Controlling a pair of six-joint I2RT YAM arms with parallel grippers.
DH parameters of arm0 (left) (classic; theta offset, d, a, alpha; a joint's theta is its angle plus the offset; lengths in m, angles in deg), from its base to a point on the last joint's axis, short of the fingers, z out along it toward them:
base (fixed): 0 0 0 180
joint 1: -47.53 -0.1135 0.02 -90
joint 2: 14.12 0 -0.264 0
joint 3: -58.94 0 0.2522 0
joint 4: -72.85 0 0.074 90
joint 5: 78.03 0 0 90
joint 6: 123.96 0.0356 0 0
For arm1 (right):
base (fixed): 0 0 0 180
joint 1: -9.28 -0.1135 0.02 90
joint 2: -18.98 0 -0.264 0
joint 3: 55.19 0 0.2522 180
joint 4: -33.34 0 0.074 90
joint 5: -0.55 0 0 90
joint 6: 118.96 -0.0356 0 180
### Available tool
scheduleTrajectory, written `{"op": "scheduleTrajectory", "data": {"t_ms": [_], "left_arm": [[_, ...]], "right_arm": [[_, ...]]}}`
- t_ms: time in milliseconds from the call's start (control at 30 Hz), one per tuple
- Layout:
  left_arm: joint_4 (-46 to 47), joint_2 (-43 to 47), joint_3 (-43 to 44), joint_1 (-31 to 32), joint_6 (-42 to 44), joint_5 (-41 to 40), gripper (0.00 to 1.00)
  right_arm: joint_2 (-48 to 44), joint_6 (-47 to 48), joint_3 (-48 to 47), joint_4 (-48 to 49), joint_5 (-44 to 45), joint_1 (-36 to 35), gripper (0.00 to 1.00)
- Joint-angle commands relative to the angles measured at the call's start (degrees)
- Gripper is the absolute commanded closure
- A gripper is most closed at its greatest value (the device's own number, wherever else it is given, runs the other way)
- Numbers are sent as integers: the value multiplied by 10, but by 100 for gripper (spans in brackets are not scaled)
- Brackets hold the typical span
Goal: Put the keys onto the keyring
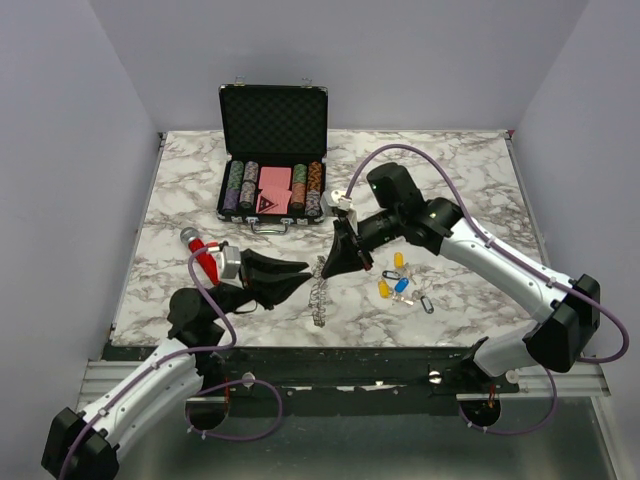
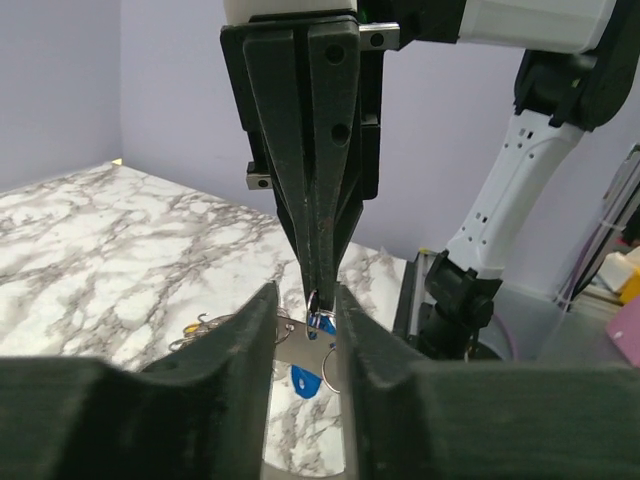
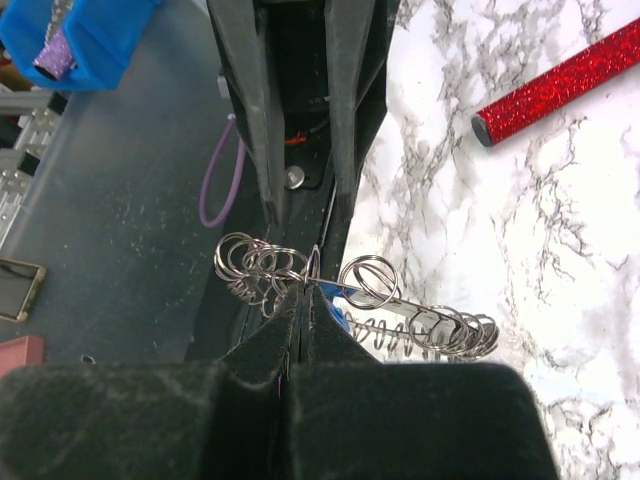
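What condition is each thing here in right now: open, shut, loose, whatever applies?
Poker chip case: open, lid upright.
Left gripper: open, at the keyring.
Right gripper: shut, tips at the keyring.
Keyring: between the two grippers.
Blue key: just under the right gripper's tips; cannot tell if it is threaded on.
Other keys: loose on the table.
Red glitter stick: lying flat.

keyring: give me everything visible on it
The keyring is silvery metal: many small wire split-loops crowded along a thin carrier. In the top view it runs front to back over the marble table, between the arms. The right gripper is shut at its middle loops, beside a blue key. The left gripper flanks that spot, fingers parted. I cannot tell whether it rests on the table.
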Motion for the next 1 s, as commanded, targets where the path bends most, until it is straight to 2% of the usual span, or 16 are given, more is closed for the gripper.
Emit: {"op": "scheduleTrajectory", "data": {"t_ms": [0,133,300,433,633,733,867,967], "left_arm": [[-97,40,33,-4,49,-3,55],[-181,72,57,-4,89,-10,45],[-275,91,91,-4,128,-15,39],[-338,87,124,-4,156,-13,36],[-451,66,185,-4,211,19,21],[-485,51,205,-4,237,35,21],[-479,24,214,-4,253,62,21],[-452,-15,220,-3,258,93,28]], "right_arm": [[-6,79,-32,-74,22,-1,99],[-7,124,-43,-114,36,0,100],[-6,174,-54,-161,54,-1,100],[-1,217,-68,-201,74,-1,100],[12,277,-93,-262,97,-1,100],[18,297,-104,-280,110,0,99],[28,319,-115,-301,118,-1,100],[37,326,-126,-315,120,-1,100]]}}
